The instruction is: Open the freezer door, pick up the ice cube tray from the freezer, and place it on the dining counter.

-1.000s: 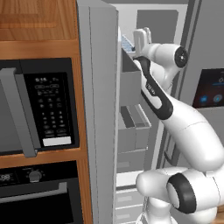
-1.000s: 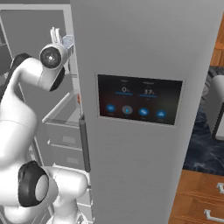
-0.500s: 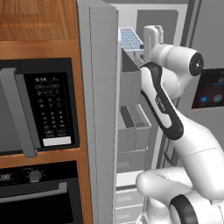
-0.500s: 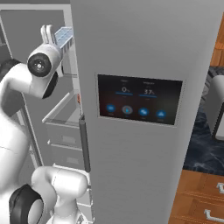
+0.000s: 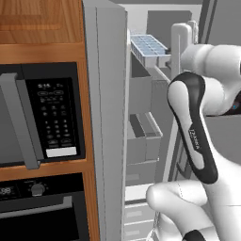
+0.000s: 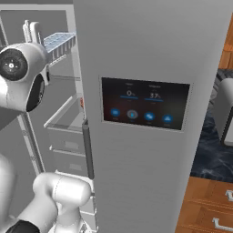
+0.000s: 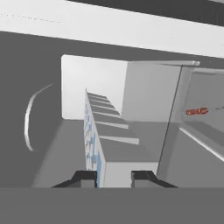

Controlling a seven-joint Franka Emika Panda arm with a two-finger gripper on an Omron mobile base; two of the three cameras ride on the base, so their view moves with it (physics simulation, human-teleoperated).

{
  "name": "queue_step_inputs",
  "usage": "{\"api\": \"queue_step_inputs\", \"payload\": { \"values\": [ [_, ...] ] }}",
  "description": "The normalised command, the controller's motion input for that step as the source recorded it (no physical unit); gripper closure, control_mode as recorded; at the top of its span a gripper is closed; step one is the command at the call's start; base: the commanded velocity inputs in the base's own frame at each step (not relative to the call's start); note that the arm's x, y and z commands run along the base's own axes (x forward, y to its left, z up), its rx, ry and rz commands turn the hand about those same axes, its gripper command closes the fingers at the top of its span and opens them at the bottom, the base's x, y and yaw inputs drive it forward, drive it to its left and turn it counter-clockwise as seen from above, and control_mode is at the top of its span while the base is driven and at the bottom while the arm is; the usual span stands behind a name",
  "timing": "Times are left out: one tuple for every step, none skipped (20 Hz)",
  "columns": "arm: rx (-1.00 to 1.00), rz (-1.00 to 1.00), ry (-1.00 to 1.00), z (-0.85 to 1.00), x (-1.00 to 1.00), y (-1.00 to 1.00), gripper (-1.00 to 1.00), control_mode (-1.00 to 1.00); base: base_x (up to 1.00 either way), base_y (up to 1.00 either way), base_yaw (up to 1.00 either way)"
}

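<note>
The end effector (image 7: pixel 113 176) grips the ice cube tray (image 5: pixel 149 49) by one end, its two dark fingertips (image 7: pixel 83 177) pressed against either side of the tray. The tray is lifted high in the open mouth of the freezer (image 5: pixel 143 136), tilted and clear of the shelves and grey drawers below it (its pale-blue compartments face up toward the left base camera). From the right base view the tray (image 6: pixel 58 43) juts out beside the arm's wrist, near the edge of the grey door with the dark touchscreen panel (image 6: pixel 144 104). The freezer door (image 5: pixel 110 122) stands swung open, edge-on beside the microwave (image 5: pixel 40 115).
</note>
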Motion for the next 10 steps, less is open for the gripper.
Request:
{"api": "queue_step_inputs", "payload": {
  "values": [
    [0.05,0.0,0.07,0.09,-1.0,-0.17,1.0,-1.0,0.0,0.0,0.0],
    [0.02,0.0,0.01,0.0,-1.0,-0.27,1.0,-1.0,0.0,0.0,0.0],
    [0.0,0.0,0.0,0.0,-0.98,-0.36,1.0,-1.0,0.0,0.0,0.0],
    [0.0,0.03,0.0,0.0,-0.91,-0.54,1.0,-1.0,0.0,0.0,0.0],
    [0.0,0.01,0.0,0.0,-0.81,-0.5,1.0,-1.0,0.0,0.0,0.0],
    [0.0,0.01,0.0,0.0,-0.91,-0.54,1.0,-1.0,0.0,0.0,0.0],
    [0.0,0.0,0.0,0.0,-0.89,-0.51,1.0,-1.0,0.0,0.0,0.0],
    [0.0,0.0,0.0,0.01,-0.88,-0.39,1.0,-1.0,0.0,0.0,0.0],
    [0.01,0.0,0.02,0.02,-0.91,-0.32,1.0,-1.0,0.0,0.0,0.0],
    [0.0,0.0,0.04,0.01,-0.93,-0.23,1.0,-1.0,0.0,0.0,0.0]
  ]
}}
